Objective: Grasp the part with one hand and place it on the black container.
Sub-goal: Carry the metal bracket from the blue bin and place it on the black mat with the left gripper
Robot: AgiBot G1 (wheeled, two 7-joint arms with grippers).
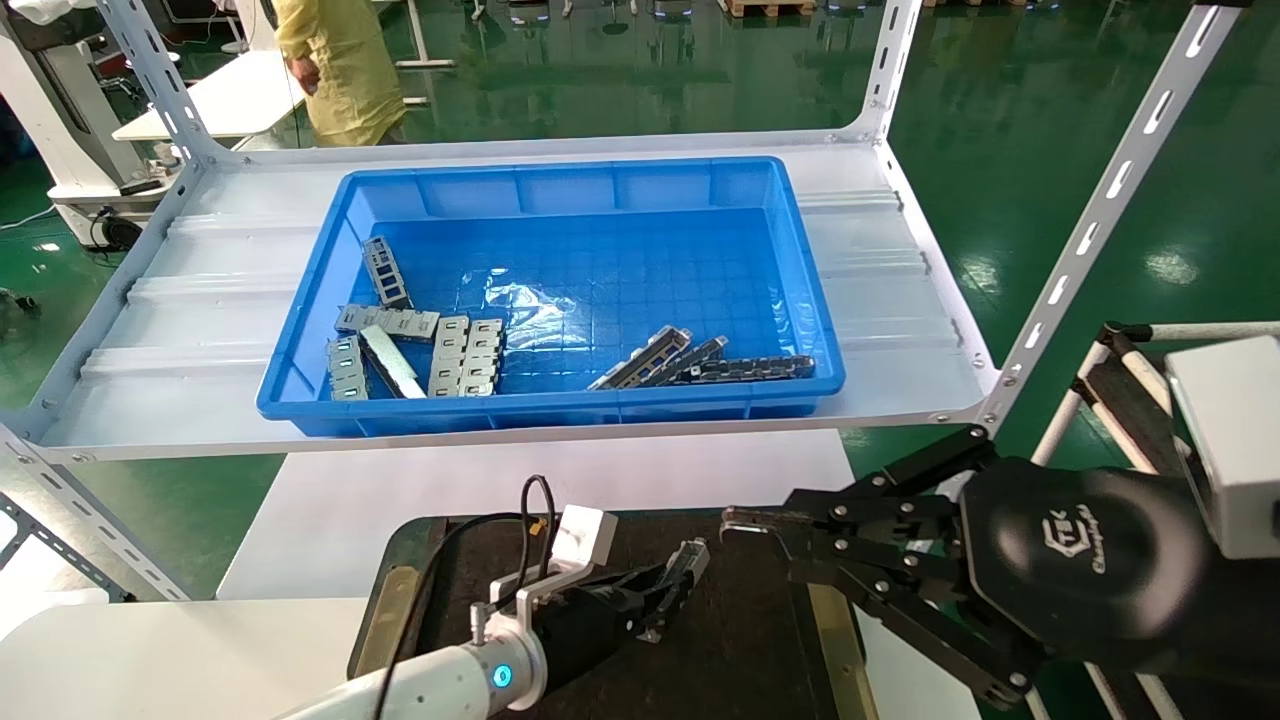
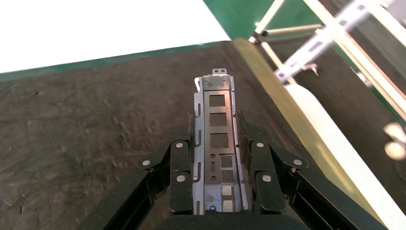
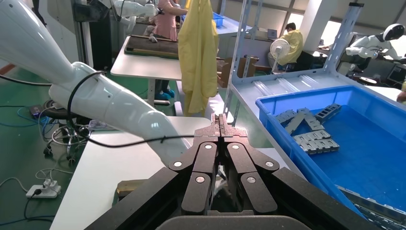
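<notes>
- The left gripper [image 1: 672,590] hovers low over the black container [image 1: 760,640], its fingers [image 2: 178,165] clamped on both long sides of the part [image 2: 216,139].
- Held that way, the part sticks out past the fingertips, cutouts facing up, above the tray's dark felt; I cannot tell whether it touches the felt.
- Just beside it on the robot's right, the right gripper [image 1: 745,520] hangs over the same tray with its fingertips pressed together and nothing between them.
- Judging by this, the pick is done and the carry nearly so; what is left is to lower the part, release it and back the arm away.
- Behind the tray a blue bin [image 1: 800,290] sits on a white shelf [image 1: 180,330], with more metal strips and plates lying along its near wall.
- Beyond the rack lies a glossy green floor, white tables, and a person in a yellow coat [image 1: 335,60].
</notes>
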